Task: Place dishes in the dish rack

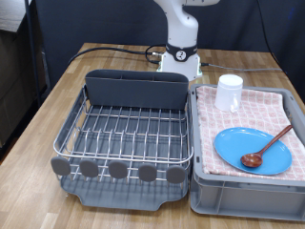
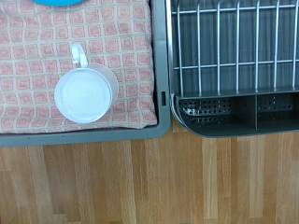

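Dishes all sit on my pink cloth point(image 1: 276, 114) in the crate point(image 1: 250, 194): mug point(image 1: 229, 92) at twelve o'clock, plate point(image 1: 253, 150) at six, spoon point(image 1: 267, 147) across it. Rack point(image 1: 124, 134) at nine o'clock holds nothing. My gripper is out of view, so I cannot tell its opening.

We note a white, rounded arm point(image 1: 181, 24) with a dark joint band, mounted on a white base point(image 1: 178, 61); black cables point(image 1: 119, 52) trail from it.
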